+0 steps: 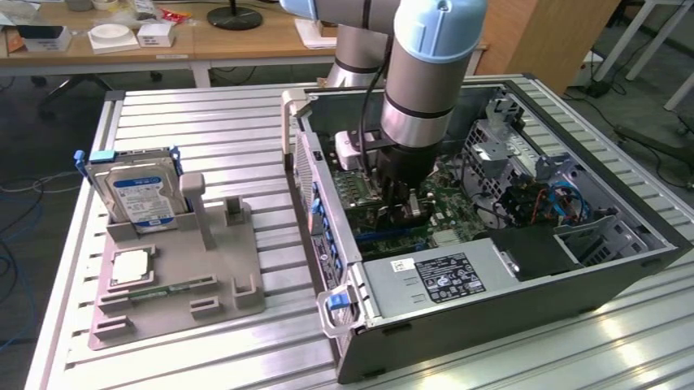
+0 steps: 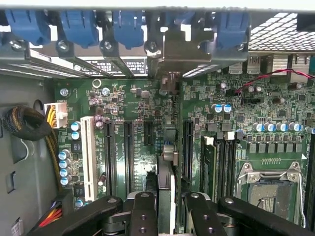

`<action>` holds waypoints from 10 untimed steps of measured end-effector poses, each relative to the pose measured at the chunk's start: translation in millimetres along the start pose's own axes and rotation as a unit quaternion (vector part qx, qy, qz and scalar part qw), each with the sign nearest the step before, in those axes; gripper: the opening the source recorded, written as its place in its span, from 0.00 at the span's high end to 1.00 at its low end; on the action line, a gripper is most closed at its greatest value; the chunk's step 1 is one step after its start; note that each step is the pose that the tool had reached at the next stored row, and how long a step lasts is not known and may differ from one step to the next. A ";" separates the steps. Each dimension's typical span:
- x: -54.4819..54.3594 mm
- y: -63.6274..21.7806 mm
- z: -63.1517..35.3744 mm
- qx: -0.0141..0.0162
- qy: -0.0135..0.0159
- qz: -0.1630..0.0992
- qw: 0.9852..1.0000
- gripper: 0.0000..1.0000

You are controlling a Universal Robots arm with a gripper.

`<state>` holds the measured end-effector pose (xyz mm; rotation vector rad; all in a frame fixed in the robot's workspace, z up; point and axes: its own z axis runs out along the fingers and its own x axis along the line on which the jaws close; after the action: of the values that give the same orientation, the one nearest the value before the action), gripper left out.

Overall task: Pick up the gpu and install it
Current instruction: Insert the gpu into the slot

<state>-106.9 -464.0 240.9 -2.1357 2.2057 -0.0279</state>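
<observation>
- Exterior view: my arm's reaching down into the open PC case (image 1: 607,268), which lies on its side on the slatted metal table (image 1: 195,138).
- My gripper (image 1: 399,203) is low over the green motherboard (image 1: 456,207), nr the expansion slots; the gpu (image 1: 404,213) is a thin dark edge betw my fingers, hard to make out here.
- Toward the exterior view's left, the grey fixture tray (image 1: 174,284) has the hard drive (image 1: 139,195) upright at its back and the CPU chip (image 1: 130,266) flat in front.
- PSU (image 1: 434,280) sits at the case's near end.
- Wrist view: my gripper (image 2: 166,201) has its jaws narrow, clamped on the gpu (image 2: 166,172), seen edge-on, standing upright over the motherboard (image 2: 133,108).
- Card's silver bracket (image 2: 172,54) lies against the rear slot openings, betw the blue retention clips (image 2: 128,27).
- White slot (image 2: 89,152) and RAM slots (image 2: 216,162) flank the card; empty CPU socket (image 2: 268,189) is well apart.
</observation>
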 end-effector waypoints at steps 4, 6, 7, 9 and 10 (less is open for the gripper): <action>0.1 2.5 0.3 0.000 0.000 0.000 1.000 0.73; 0.2 2.8 0.6 0.000 0.000 0.000 1.000 0.73; 0.2 2.9 1.1 0.000 0.000 0.000 1.000 0.73; 0.3 3.1 2.1 0.000 0.000 0.000 1.000 0.73; 0.3 3.1 2.3 0.000 0.000 0.000 1.000 0.73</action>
<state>-109.8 -464.1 238.4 -2.1361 2.2059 -0.0280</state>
